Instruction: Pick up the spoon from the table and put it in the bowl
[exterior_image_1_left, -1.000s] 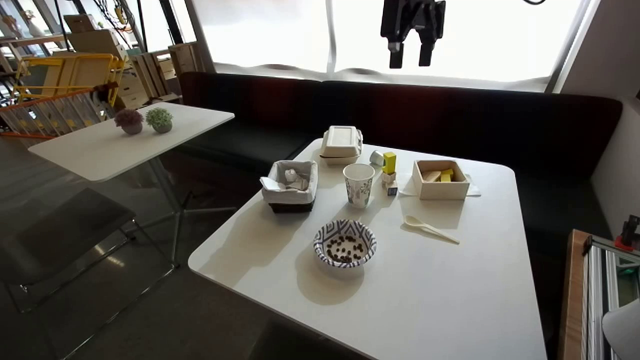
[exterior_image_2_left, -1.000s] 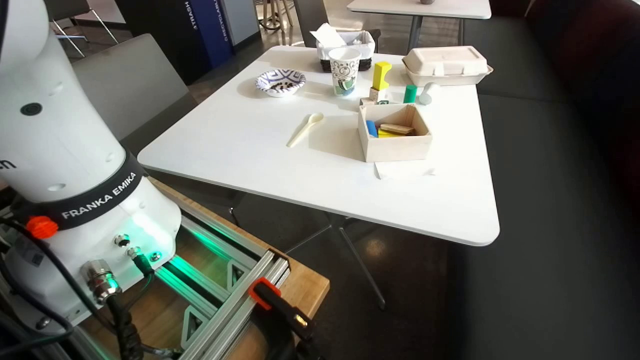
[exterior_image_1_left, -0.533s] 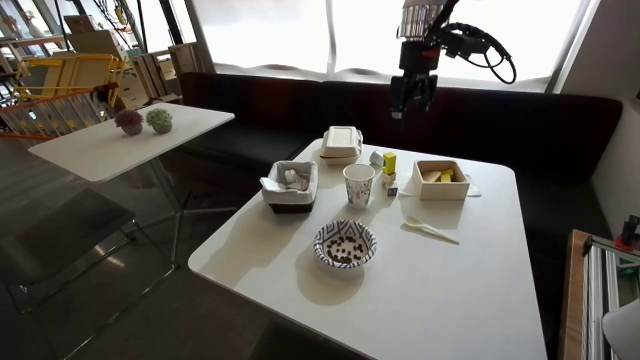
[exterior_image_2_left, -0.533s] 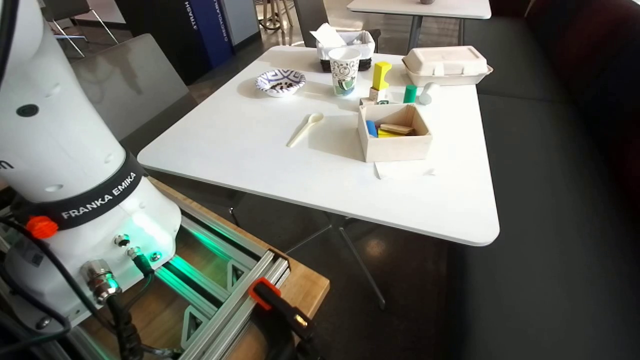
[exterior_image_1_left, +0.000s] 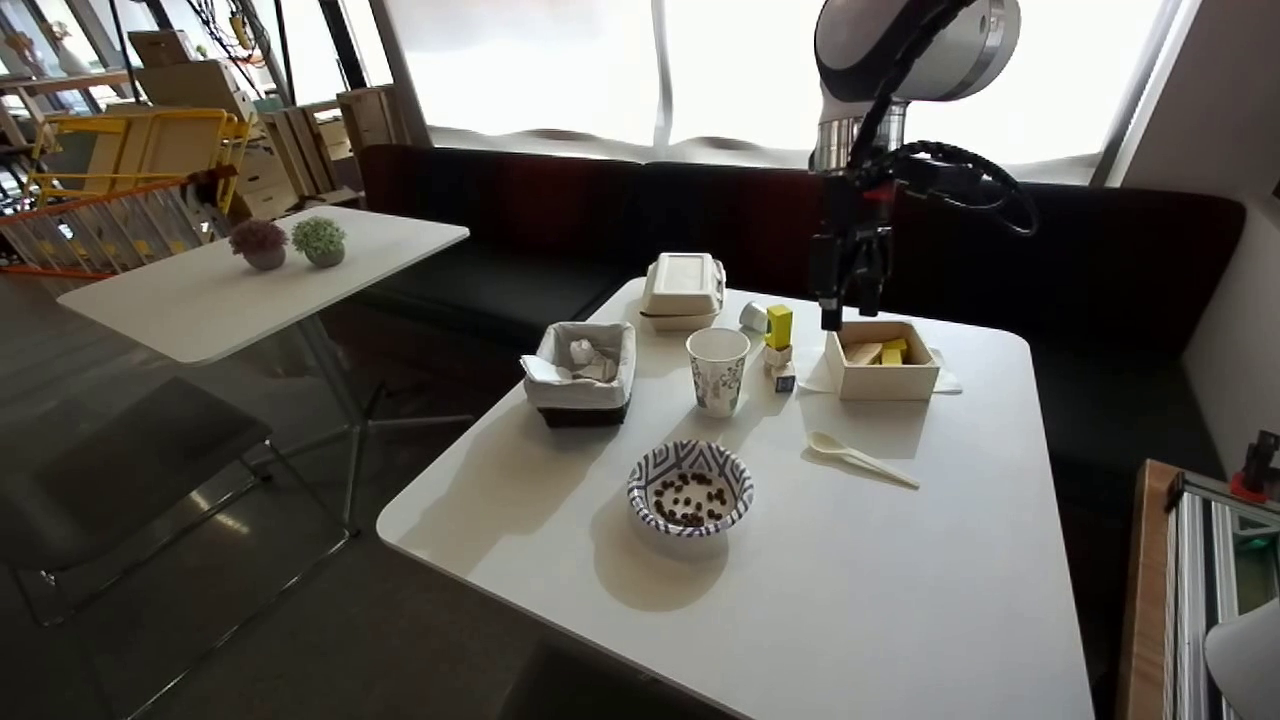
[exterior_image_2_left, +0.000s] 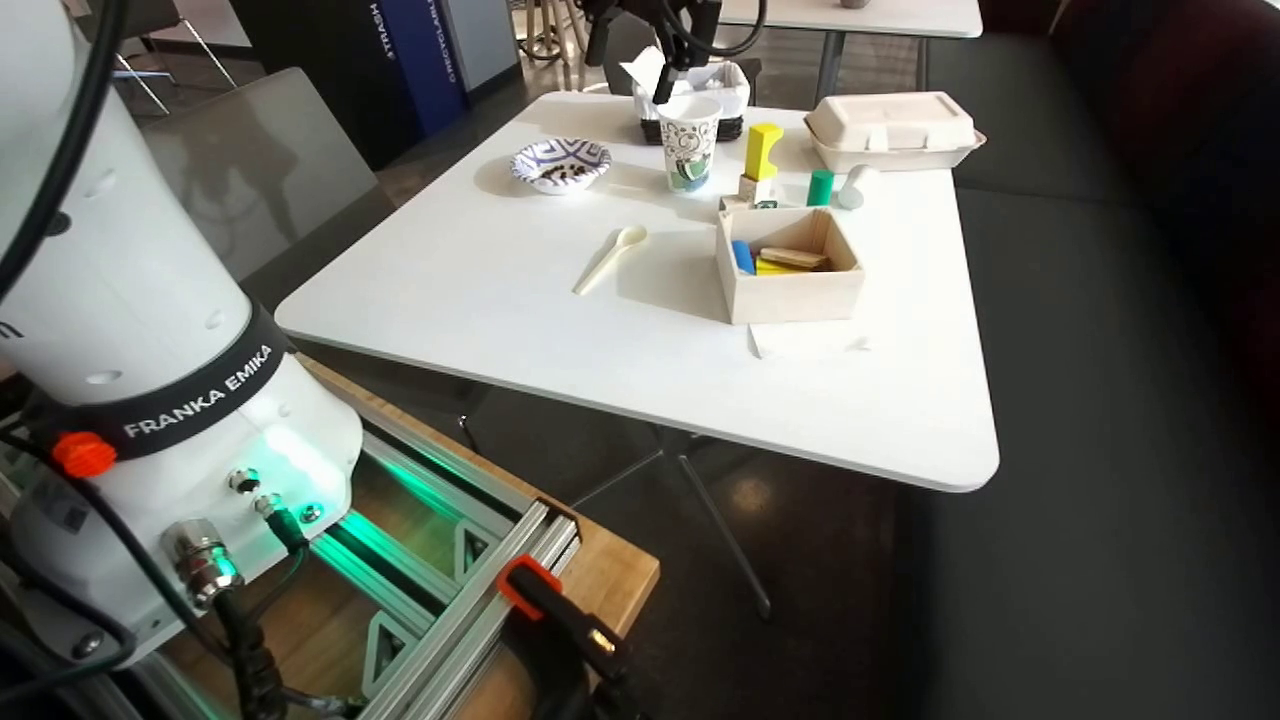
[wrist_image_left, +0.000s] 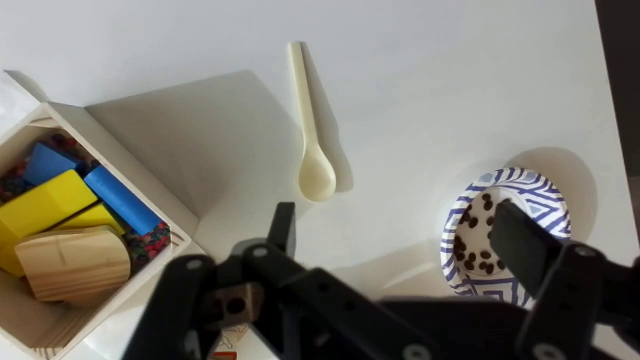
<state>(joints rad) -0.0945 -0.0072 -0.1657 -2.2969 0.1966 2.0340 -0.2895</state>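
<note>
The cream-white spoon (exterior_image_1_left: 865, 462) lies flat on the table in both exterior views (exterior_image_2_left: 606, 263). In the wrist view the spoon (wrist_image_left: 309, 127) lies at upper middle, its round end nearest the jaws. The patterned bowl (exterior_image_1_left: 655, 468) holds dark beans and sits apart from the spoon. It also shows in an exterior view (exterior_image_2_left: 560, 150) and in the wrist view (wrist_image_left: 550, 205), partly hidden by a finger. My gripper (exterior_image_1_left: 851, 312) is open, empty and high above the table. Its fingers are spread wide in the wrist view (wrist_image_left: 395, 220) and also show at the top of an exterior view (exterior_image_2_left: 631, 72).
A wooden box (exterior_image_1_left: 885, 385) with blocks stands near the spoon. A tall paper cup (exterior_image_1_left: 718, 375) and a block stack (exterior_image_1_left: 779, 335) stand beyond the spoon and bowl. A lined basket (exterior_image_1_left: 585, 395) and a clamshell container (exterior_image_1_left: 684, 285) are farther off. The table edge (wrist_image_left: 612, 115) shows.
My gripper has come down from the top of an exterior view and has entered the top of the view that did not show it before. The spoon and bowl have not moved.
</note>
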